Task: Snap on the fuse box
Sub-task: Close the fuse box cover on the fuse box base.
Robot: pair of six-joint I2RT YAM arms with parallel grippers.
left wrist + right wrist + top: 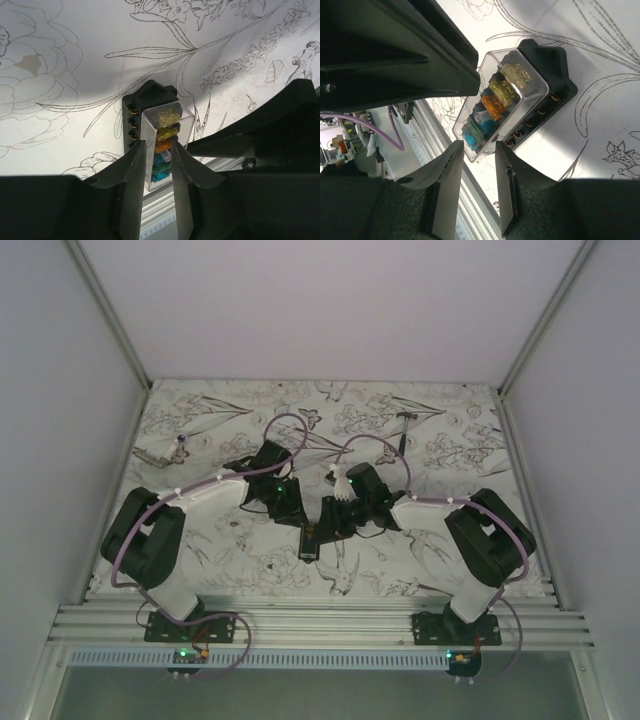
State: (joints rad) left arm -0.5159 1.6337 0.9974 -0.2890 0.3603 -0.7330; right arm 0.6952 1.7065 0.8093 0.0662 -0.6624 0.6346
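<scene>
The right pincer [479, 152] stands parted, straddling the fuse box [520, 95] end.

bench [470, 420]: white cover, black floral line-print | walls [330, 300]: plain white panels left, far, right | near edge: aluminium rails [320, 625] | light: even

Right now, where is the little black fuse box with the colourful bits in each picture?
Top external: the fuse box lies mid-table, where the left arm and right arm meet.
Left wrist: the fuse box is in the centre, its near end between the left fingers.
Right wrist: the fuse box is centre-right, just above the right fingers.
Shared landmark: the flower-drawn table cover under it.
</scene>
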